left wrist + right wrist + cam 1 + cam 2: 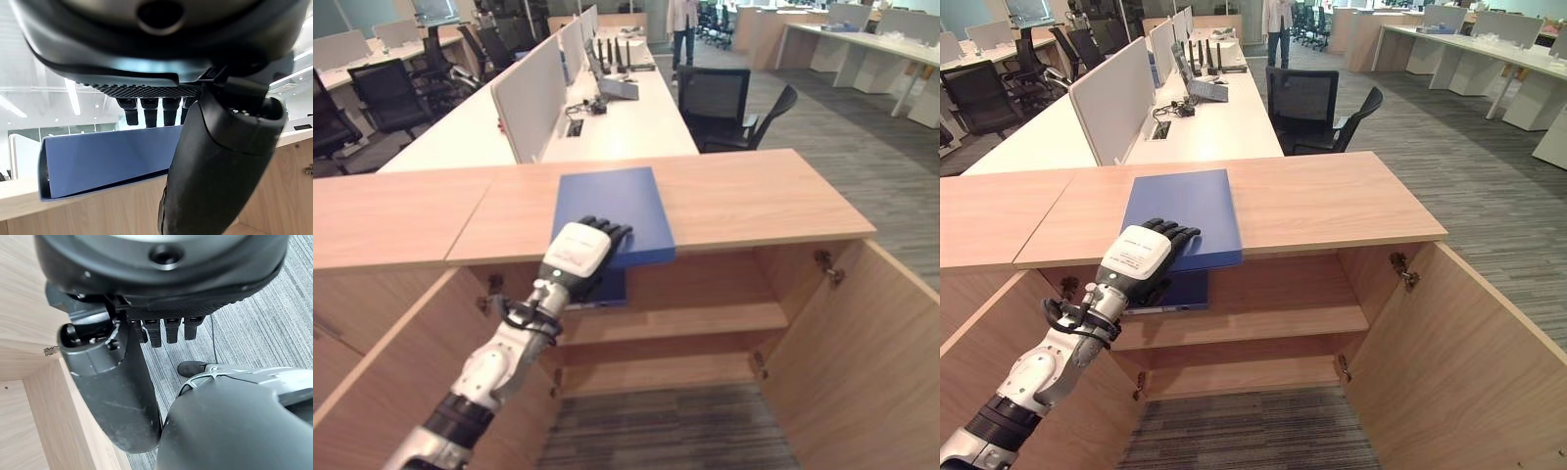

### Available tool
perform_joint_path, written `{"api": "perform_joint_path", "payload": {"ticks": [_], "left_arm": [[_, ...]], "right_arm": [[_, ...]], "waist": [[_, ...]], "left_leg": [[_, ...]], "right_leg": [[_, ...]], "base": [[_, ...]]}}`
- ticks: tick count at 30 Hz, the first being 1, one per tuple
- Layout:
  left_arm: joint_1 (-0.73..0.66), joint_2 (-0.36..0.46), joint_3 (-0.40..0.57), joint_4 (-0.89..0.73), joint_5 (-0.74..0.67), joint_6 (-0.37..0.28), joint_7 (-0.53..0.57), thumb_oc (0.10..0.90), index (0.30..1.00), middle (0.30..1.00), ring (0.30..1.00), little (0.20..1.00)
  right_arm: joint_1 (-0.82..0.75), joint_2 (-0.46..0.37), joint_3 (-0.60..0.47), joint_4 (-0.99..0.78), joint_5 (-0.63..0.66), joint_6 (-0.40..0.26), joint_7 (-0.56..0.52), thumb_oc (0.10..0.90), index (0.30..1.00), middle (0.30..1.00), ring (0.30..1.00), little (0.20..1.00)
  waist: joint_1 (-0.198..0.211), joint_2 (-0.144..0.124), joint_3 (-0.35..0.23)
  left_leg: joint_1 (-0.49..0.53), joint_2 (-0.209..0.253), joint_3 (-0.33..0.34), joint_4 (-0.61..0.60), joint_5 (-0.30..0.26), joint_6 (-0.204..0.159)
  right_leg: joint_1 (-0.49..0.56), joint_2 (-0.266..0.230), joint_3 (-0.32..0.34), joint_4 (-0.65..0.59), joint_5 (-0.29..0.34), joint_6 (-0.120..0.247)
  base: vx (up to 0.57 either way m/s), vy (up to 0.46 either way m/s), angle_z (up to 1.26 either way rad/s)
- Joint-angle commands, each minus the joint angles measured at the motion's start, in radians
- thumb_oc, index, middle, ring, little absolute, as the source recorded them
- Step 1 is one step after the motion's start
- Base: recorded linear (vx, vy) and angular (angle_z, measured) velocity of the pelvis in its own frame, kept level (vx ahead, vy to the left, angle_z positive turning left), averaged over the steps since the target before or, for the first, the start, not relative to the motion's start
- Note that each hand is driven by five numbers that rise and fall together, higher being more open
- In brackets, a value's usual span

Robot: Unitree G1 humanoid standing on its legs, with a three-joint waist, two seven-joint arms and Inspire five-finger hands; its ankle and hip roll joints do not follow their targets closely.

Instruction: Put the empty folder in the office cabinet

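Head views: the left hand (579,257) is open around the near edge of the blue folder (612,201), which is lying on the cabinet top (754,201) and overhanging the open cabinet's shelf (705,320).
Left wrist view: fingers (149,110) over the folder, thumb (215,166) under; not yet pinching it.
Right wrist view: the right hand (122,357) is hanging relaxed beside the cabinet.
Advice: keep the folder level while drawing it off, then lower it to the shelf.

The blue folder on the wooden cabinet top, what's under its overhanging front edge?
Under the flat blue folder, the left robot hand reaches in; a second blue folder lies on the open cabinet's upper shelf. The hand covers part of it.
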Motion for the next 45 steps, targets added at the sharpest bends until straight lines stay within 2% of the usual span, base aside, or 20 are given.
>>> {"api": "perform_joint_path", "payload": {"ticks": [1,2,4,11,19,20,21,24,26,29,36,38,39,42,45], "left_arm": [[-0.176,0.022,0.022,0.040,0.052,0.048,0.037,0.593,0.589,0.589,0.589,0.589],[-0.161,0.024,0.024,0.057,0.063,0.055,0.032,0.513,0.469,0.469,0.469,0.469],[-0.149,0.029,0.027,0.083,0.079,0.067,0.032,0.400,0.300,0.300,0.300,0.300],[-0.138,0.027,0.047,0.118,0.091,0.089,0.055,0.400,0.300,0.300,0.300,0.300],[-0.115,0.011,0.084,0.104,0.041,0.090,0.097,0.400,0.300,0.300,0.300,0.300],[-0.047,-0.048,0.148,-0.032,-0.145,0.035,0.099,0.400,0.300,0.300,0.300,0.300],[-0.036,-0.046,0.156,-0.045,-0.151,0.034,0.091,0.400,0.300,0.300,0.300,0.300],[0.080,-0.126,0.187,-0.208,-0.458,-0.044,0.020,0.400,0.300,0.300,0.300,0.300],[0.154,-0.165,0.201,-0.290,-0.718,-0.069,-0.053,0.400,0.300,0.300,0.300,0.300],[0.212,-0.175,0.205,-0.377,-1.047,-0.095,-0.138,0.400,0.300,0.300,0.300,0.300],[0.374,-0.091,0.233,-0.486,-1.492,-0.061,-0.272,0.400,0.300,0.300,0.300,0.300],[0.387,-0.082,0.234,-0.493,-1.551,-0.052,-0.288,0.400,0.300,0.300,0.300,0.300],[0.402,-0.072,0.231,-0.496,-1.647,-0.041,-0.309,0.400,0.300,0.300,0.300,0.300],[0.426,-0.061,0.223,-0.502,-1.733,-0.030,-0.323,0.400,0.300,0.300,0.300,0.300],[0.466,-0.084,0.233,-0.481,-1.713,-0.030,-0.293,0.400,0.300,0.300,0.300,0.300]], "right_arm": [[-0.018,-0.005,0.030,0.010,-0.016,0.005,-0.016,0.800,0.900,0.900,0.900,0.900],[-0.015,-0.005,0.030,0.008,-0.021,0.007,-0.015,0.800,0.900,0.900,0.900,0.900],[-0.011,-0.007,0.030,0.008,-0.026,0.009,-0.015,0.800,0.900,0.900,0.900,0.900],[-0.008,-0.004,0.027,0.006,-0.028,0.008,-0.018,0.800,0.900,0.900,0.900,0.900],[-0.010,-0.005,0.024,0.007,-0.025,0.004,-0.019,0.800,0.900,0.900,0.900,0.900],[-0.008,0.010,0.011,-0.014,-0.012,-0.009,-0.022,0.800,0.900,0.900,0.900,0.900],[-0.007,0.008,0.013,-0.014,-0.012,-0.009,-0.022,0.800,0.900,0.900,0.900,0.900],[0.004,0.015,0.007,-0.030,-0.004,-0.014,-0.019,0.800,0.900,0.900,0.900,0.900],[0.018,0.009,0.010,-0.028,-0.013,-0.015,-0.010,0.800,0.900,0.900,0.900,0.900],[0.027,0.008,0.011,-0.017,-0.032,-0.021,0.012,0.800,0.900,0.900,0.900,0.900],[0.011,0.017,-0.008,0.018,-0.039,-0.010,0.060,0.800,0.900,0.900,0.900,0.900],[0.008,0.020,-0.004,0.020,-0.042,-0.009,0.068,0.800,0.900,0.900,0.900,0.900],[0.003,0.020,0.002,0.018,-0.043,-0.009,0.080,0.800,0.900,0.900,0.900,0.900],[-0.007,0.021,0.003,0.017,-0.040,-0.011,0.092,0.800,0.900,0.900,0.900,0.900],[-0.013,0.020,0.003,0.015,-0.034,-0.012,0.091,0.800,0.900,0.900,0.900,0.900]], "waist": [[-0.008,-0.046,-0.003],[-0.008,-0.047,-0.002],[-0.008,-0.047,-0.002],[-0.008,-0.048,-0.003],[-0.005,-0.052,-0.004],[0.005,-0.060,0.005],[0.003,-0.058,0.003],[0.011,-0.065,0.012],[0.014,-0.066,0.015],[0.014,-0.063,0.019],[0.030,-0.054,0.027],[0.030,-0.054,0.027],[0.034,-0.055,0.029],[0.040,-0.057,0.031],[0.047,-0.061,0.035]], "left_leg": [[0.050,0.011,-0.044,-0.007,-0.103,-0.033],[0.053,0.010,-0.042,-0.007,-0.104,-0.033],[0.056,0.010,-0.040,-0.007,-0.105,-0.033],[0.057,0.010,-0.039,-0.007,-0.106,-0.033],[0.058,0.009,-0.044,-0.007,-0.104,-0.031],[0.052,0.006,-0.049,-0.007,-0.101,-0.030],[0.053,0.006,-0.049,-0.007,-0.101,-0.030],[0.044,0.007,-0.057,-0.007,-0.097,-0.028],[0.040,0.005,-0.059,-0.007,-0.095,-0.025],[0.035,0.003,-0.061,-0.007,-0.096,-0.022],[0.033,-0.001,-0.068,-0.007,-0.095,-0.022],[0.032,-0.001,-0.069,-0.007,-0.094,-0.022],[0.030,-0.003,-0.072,-0.007,-0.093,-0.021],[0.028,-0.005,-0.076,-0.007,-0.091,-0.020],[0.025,-0.008,-0.081,-0.007,-0.091,-0.017]], "right_leg": [[-0.005,-0.028,0.045,0.001,-0.001,0.052],[-0.004,-0.028,0.046,0.001,-0.002,0.052],[-0.003,-0.028,0.047,0.001,-0.002,0.051],[0.000,-0.027,0.048,0.001,-0.005,0.050],[0.001,-0.028,0.049,0.001,-0.004,0.049],[-0.002,-0.028,0.044,0.001,-0.001,0.048],[-0.002,-0.028,0.045,0.001,-0.001,0.048],[-0.006,-0.030,0.042,0.001,0.001,0.046],[-0.009,-0.030,0.040,0.001,0.005,0.046],[-0.017,-0.031,0.038,0.001,0.011,0.048],[-0.016,-0.032,0.028,0.001,0.015,0.048],[-0.016,-0.032,0.027,0.001,0.016,0.048],[-0.017,-0.033,0.026,0.001,0.018,0.049],[-0.019,-0.033,0.027,0.001,0.021,0.051],[-0.021,-0.034,0.028,0.001,0.022,0.051]], "base": [[0.00,0.000,0.00],[0.00,0.000,0.00],[0.00,0.000,0.00],[0.00,-0.003,-0.05],[0.00,-0.001,-0.01],[0.00,0.000,0.00],[0.00,0.000,0.00],[-0.01,0.001,0.02],[-0.02,0.006,0.06],[-0.03,0.021,0.15],[-0.01,0.013,0.02],[0.00,0.000,0.00],[0.00,0.000,0.00],[0.00,0.000,0.00],[0.00,0.000,0.00]]}}
